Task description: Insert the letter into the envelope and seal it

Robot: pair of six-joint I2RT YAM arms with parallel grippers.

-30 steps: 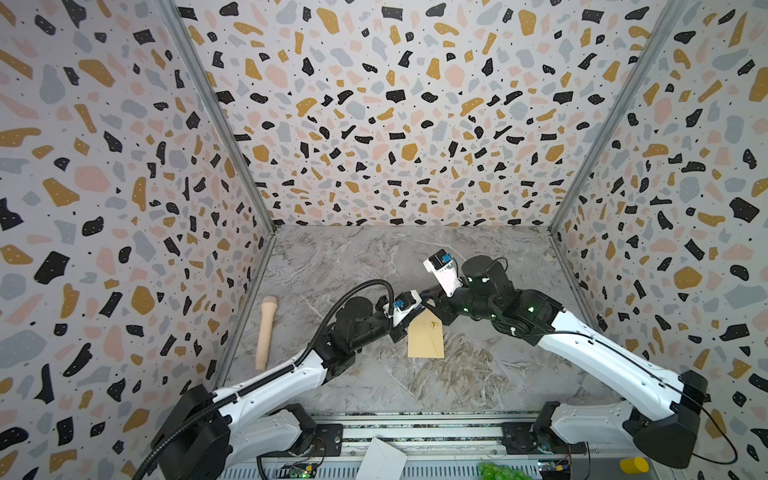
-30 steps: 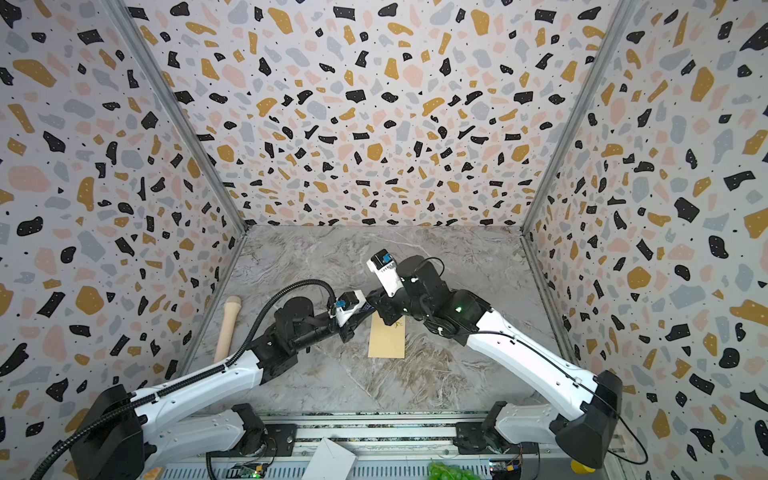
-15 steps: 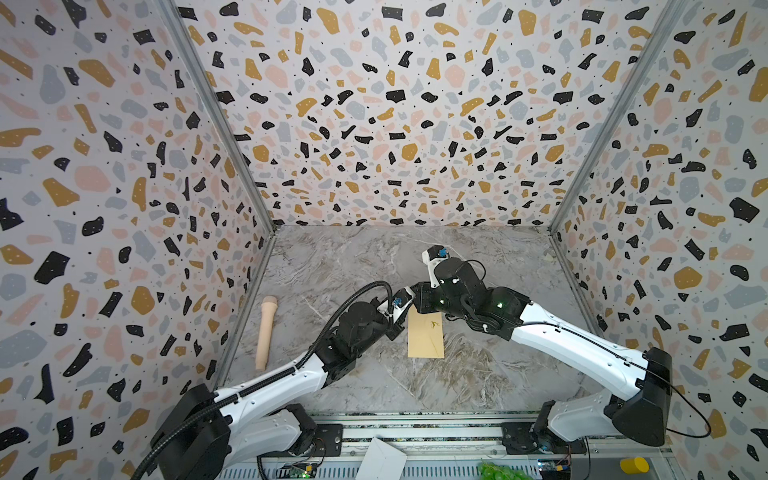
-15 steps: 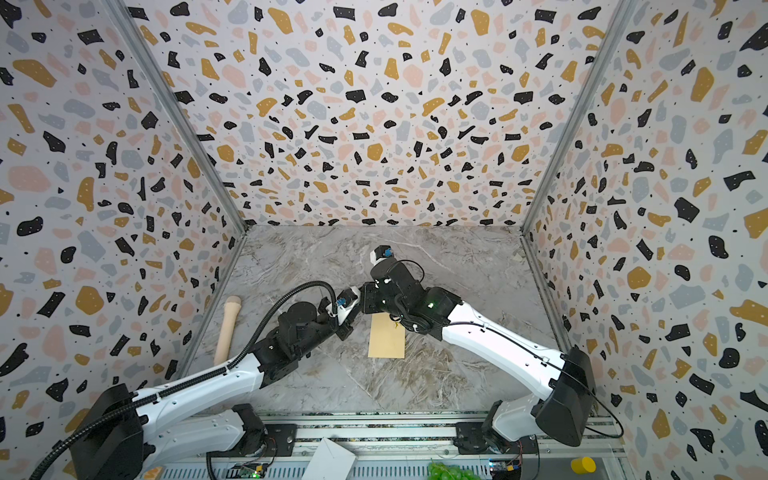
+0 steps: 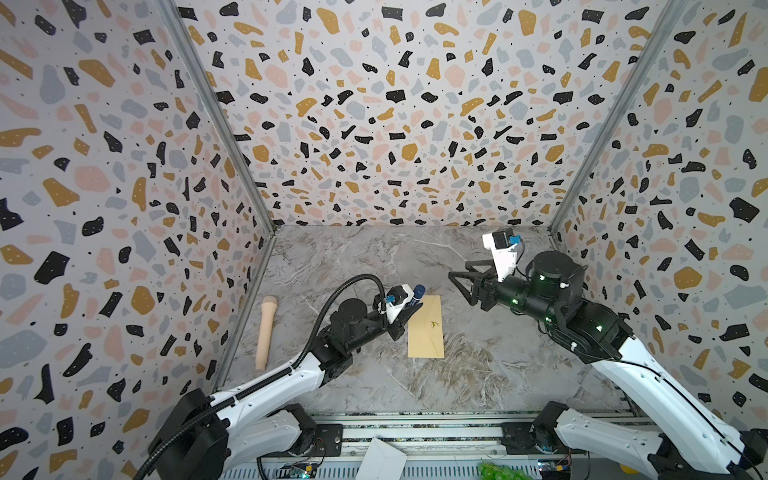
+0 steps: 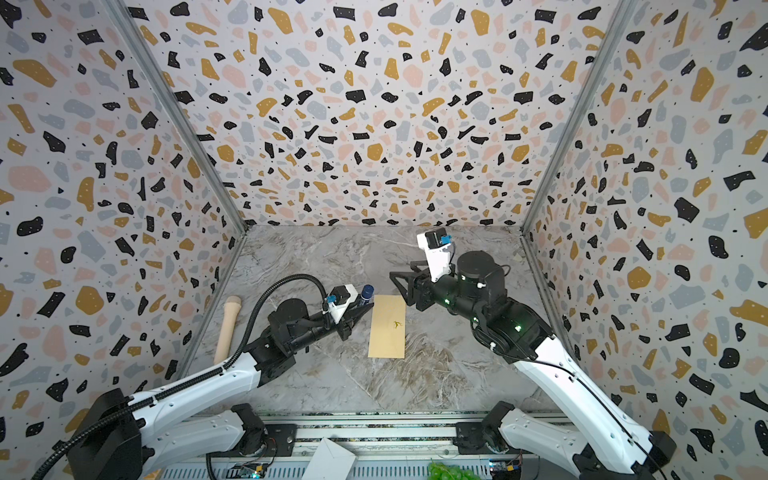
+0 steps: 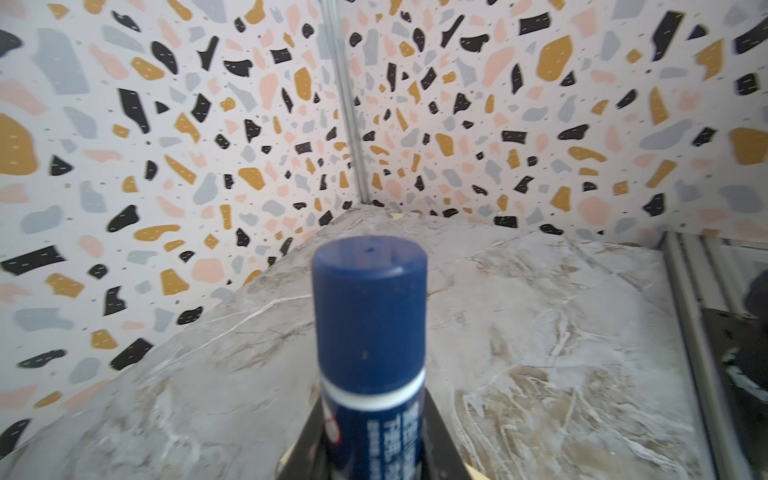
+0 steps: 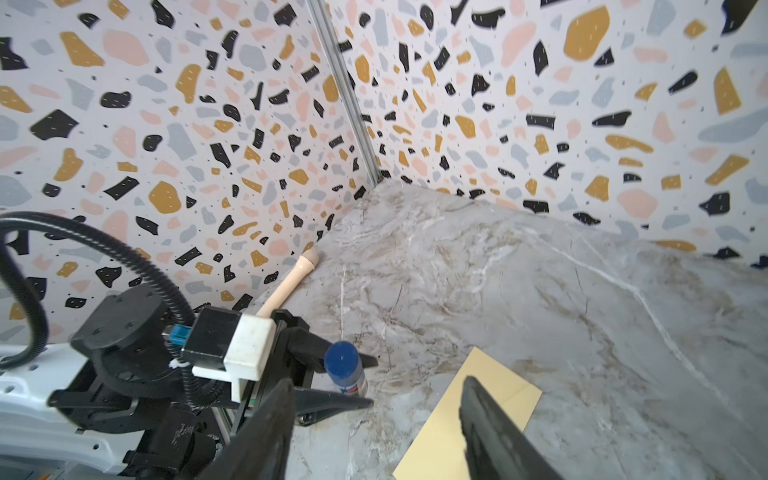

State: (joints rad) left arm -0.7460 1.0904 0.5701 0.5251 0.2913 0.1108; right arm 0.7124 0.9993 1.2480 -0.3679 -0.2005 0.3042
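In both top views the envelope (image 5: 426,327) (image 6: 387,327) lies flat near the middle of the grey-veined marble table (image 5: 374,386) (image 6: 332,382). It is a smooth tan kraft rectangle, long side running 12 to 6 o'clock, with a small yellow mark near its centre. At its 10 o'clock the left gripper (image 5: 409,311) (image 6: 354,312) is clenched on a glue stick (image 5: 417,292) (image 6: 367,291), a glossy cylinder with a dark blue cap. One black jaw tip sits just beside the envelope's edge; contact cannot be told. At the envelope's 1 o'clock, apart from it, the right gripper (image 5: 461,289) (image 6: 401,289) stands released, its black wedge-shaped jaws spread with nothing between them. A pale matte wooden rod (image 5: 265,332) (image 6: 226,328) with a rounded knob end lies at 9 o'clock along the terrazzo-print wall (image 5: 124,208) (image 6: 104,208). At 6 o'clock, past the metal rail, a white paper (image 5: 382,459) (image 6: 330,459) and a knobbly green cluster (image 5: 496,471) (image 6: 446,471) show.

In the left wrist view the glue stick (image 7: 370,332) fills the middle: round blue cap, white ring, pale lettering on a blue body. The left gripper (image 7: 374,457) clamps it between angular black jaws.

In the right wrist view the right gripper (image 8: 376,380) shows two rough black fingers (image 8: 266,432) wide apart and empty. The envelope (image 8: 444,424) lies between and beyond them, a straight fold line crossing one corner. The left gripper (image 8: 368,381) grips the glue stick (image 8: 345,365), and the wooden rod (image 8: 286,286) rests against the wall (image 8: 166,124).
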